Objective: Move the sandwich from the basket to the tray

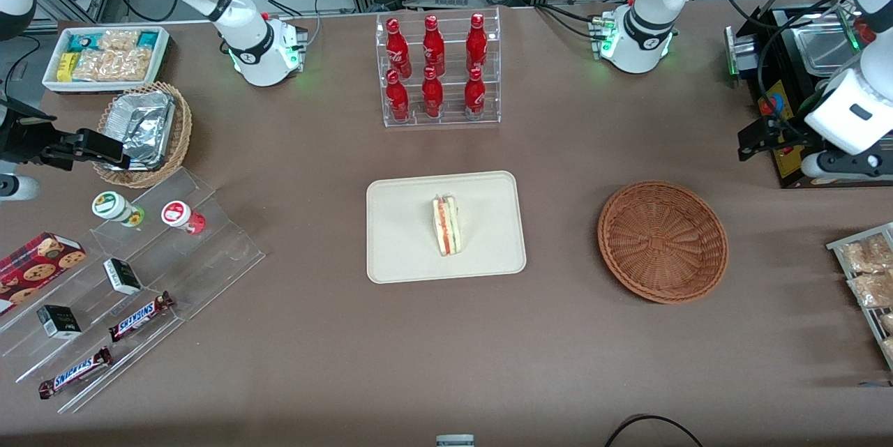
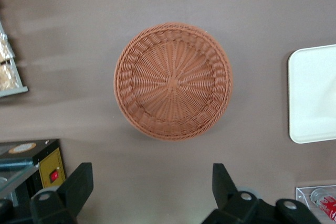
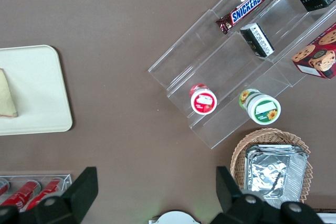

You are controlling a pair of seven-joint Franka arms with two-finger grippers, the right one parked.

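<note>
A brown table (image 1: 293, 335) fills the scene, with a rack of red bottles (image 1: 436, 70) farther from the front camera than the tray (image 1: 398, 238). The sandwich (image 1: 446, 225) lies on the tray, near its middle. The basket (image 2: 173, 81) sits toward the working arm's end. The gripper (image 2: 152, 187) hangs above the table beside the basket, jaws wide apart, holding nothing.

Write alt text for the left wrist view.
The open gripper hangs above an empty round reddish-brown wicker basket on a brown table, holding nothing. One end of the cream tray shows at the frame's edge, set apart from the basket.
</note>
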